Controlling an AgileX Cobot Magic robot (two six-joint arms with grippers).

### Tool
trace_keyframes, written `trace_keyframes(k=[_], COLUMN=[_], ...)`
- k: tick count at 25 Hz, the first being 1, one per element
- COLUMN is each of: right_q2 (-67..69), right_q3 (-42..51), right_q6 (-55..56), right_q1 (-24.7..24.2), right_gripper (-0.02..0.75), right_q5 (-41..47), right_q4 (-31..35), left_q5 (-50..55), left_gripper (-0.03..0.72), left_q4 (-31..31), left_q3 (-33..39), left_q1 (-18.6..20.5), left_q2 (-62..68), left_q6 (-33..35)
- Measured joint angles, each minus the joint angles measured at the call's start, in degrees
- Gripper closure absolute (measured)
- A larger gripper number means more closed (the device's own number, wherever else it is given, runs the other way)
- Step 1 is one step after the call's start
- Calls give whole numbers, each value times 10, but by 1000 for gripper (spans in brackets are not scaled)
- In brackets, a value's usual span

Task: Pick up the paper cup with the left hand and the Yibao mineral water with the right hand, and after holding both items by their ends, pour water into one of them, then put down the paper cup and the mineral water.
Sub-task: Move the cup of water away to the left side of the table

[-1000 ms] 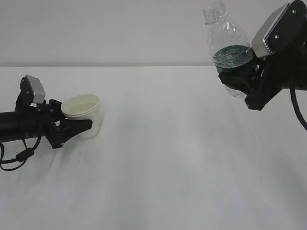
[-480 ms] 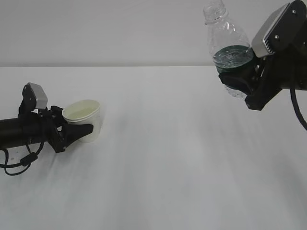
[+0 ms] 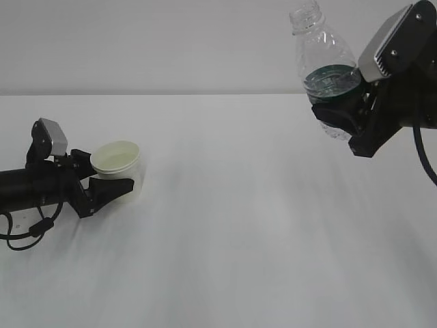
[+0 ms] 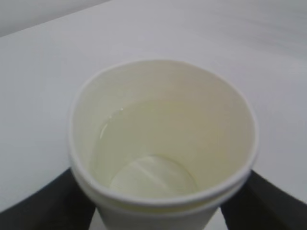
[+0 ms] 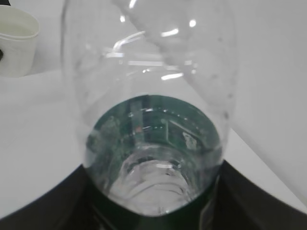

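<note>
Paper cup [image 3: 117, 171] upright on table [image 3: 239, 239] between spread left fingers [image 3: 109, 188] (contact unclear); right fingers [image 3: 334, 116] clamping Yibao mineral water [image 3: 326, 68] aloft.

paper cup [image 3: 118, 171] on table [image 3: 239, 239] at left, Yibao mineral water [image 3: 324, 72] raised at right

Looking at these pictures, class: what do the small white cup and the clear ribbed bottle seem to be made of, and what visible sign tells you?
The small white tapered cup: probably paper, matte, with a rolled rim and a pale cream, faintly glossy inside that may be a coating. The clear ribbed bottle with a dark green label: probably thin plastic, glossy, see-through, with bright highlights on its moulded ribs; the label looks like printed film.
</note>
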Motion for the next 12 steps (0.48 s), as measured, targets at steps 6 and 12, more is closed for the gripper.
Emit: trace_keyframes(k=[6, 12], right_q2=[0, 0], right_q3=[0, 0], right_q6=[0, 0], right_q1=[0, 0], right_gripper=[302, 302], right_q5=[1, 1], right_q4=[0, 0], left_q5=[-2, -2], left_gripper=[90, 76], left_q4=[4, 9], left_q3=[0, 0], left_q1=[0, 0], left_q2=[0, 0], left_q6=[1, 1])
